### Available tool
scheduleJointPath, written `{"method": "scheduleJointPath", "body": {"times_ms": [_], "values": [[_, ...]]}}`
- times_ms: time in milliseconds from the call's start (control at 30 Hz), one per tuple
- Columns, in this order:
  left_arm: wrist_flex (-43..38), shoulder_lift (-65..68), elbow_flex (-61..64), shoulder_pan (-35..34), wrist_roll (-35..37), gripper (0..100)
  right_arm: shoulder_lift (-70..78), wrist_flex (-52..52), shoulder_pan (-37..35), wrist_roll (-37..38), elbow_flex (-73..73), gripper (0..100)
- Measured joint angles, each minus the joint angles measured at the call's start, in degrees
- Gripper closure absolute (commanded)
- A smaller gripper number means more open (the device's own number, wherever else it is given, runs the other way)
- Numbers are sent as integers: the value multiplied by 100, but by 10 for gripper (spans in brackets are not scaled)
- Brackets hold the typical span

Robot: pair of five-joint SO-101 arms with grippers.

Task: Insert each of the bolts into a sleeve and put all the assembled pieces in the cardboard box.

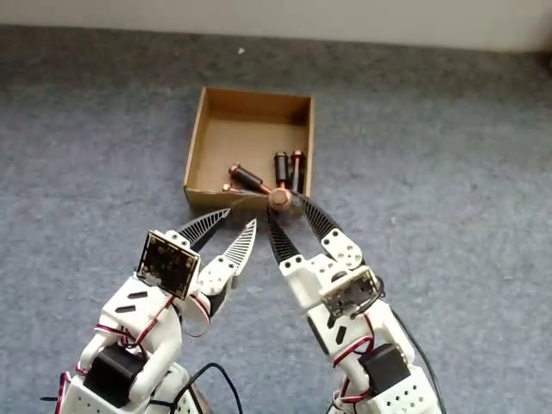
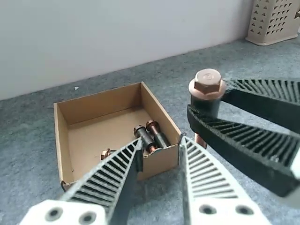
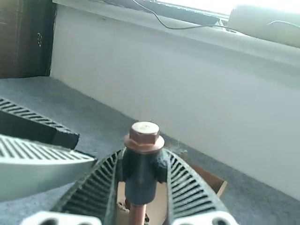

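Note:
My right gripper (image 1: pixel 285 205) is shut on an assembled bolt and sleeve (image 1: pixel 279 200), held upright just over the near wall of the cardboard box (image 1: pixel 203 121). In the right wrist view the copper bolt head (image 3: pixel 144 135) tops the black sleeve (image 3: pixel 141 176) between the fingers. The left wrist view shows the same piece (image 2: pixel 205 96) clamped in the other arm's jaws. My left gripper (image 1: pixel 238 226) stands open with nothing in it, just short of the box's near wall and left of the held piece. Inside the box lie three assembled pieces (image 1: pixel 291 169), (image 1: pixel 246 178), (image 2: pixel 151 135).
Grey carpet (image 1: pixel 431 155) surrounds the box on all sides. A white wall (image 2: pixel 117 33) runs behind it, and a perforated beige container (image 2: pixel 274 21) stands by the wall far off.

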Motion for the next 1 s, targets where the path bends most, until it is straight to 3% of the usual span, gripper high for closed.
{"method": "scheduleJointPath", "body": {"times_ms": [167,300,533,800,1000], "values": [[0,0,-9,-26,-185,854,0,369,123,0,0,995],[0,0,-18,-466,-677,854,0,396,352,-70,0,995],[0,-18,26,-1749,-818,854,0,396,958,-1310,0,995],[0,9,1178,-2497,-853,854,0,396,1222,-1591,0,995],[0,-9,1811,-2664,-862,854,0,396,1222,-1609,0,995]]}}
